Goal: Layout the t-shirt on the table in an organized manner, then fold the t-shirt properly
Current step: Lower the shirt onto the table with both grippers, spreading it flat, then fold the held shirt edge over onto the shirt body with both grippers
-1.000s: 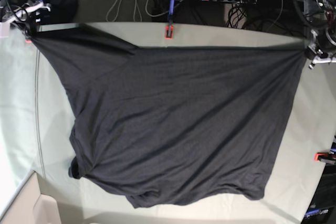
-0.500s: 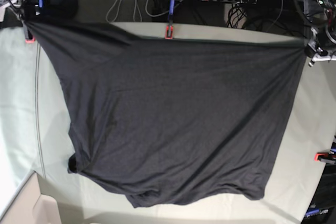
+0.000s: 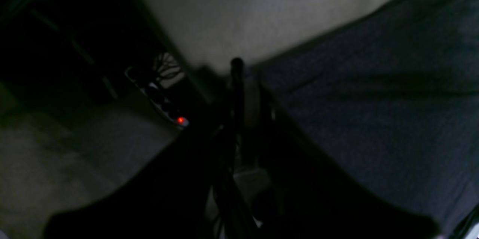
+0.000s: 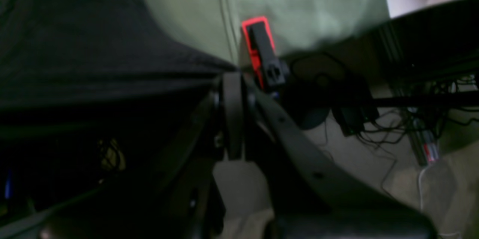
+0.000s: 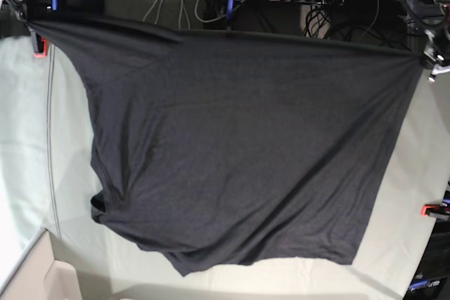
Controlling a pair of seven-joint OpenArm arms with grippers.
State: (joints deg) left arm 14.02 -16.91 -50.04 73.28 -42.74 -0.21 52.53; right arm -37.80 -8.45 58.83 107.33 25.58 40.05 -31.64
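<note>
The left gripper (image 3: 236, 67) is clamped shut on one far corner of the t-shirt (image 5: 239, 145), and the right gripper (image 4: 232, 82) pinches the other, just beside a red clamp (image 4: 258, 44). Both wrist views are dark, so the exact hold on the fabric is probably on the hem. The shirt hangs taut between them along the table's (image 5: 28, 138) far edge, its lower part trailing on the cloth. This looks like the spreading step; next, lowering the edge flat without slack seems needed.
</note>
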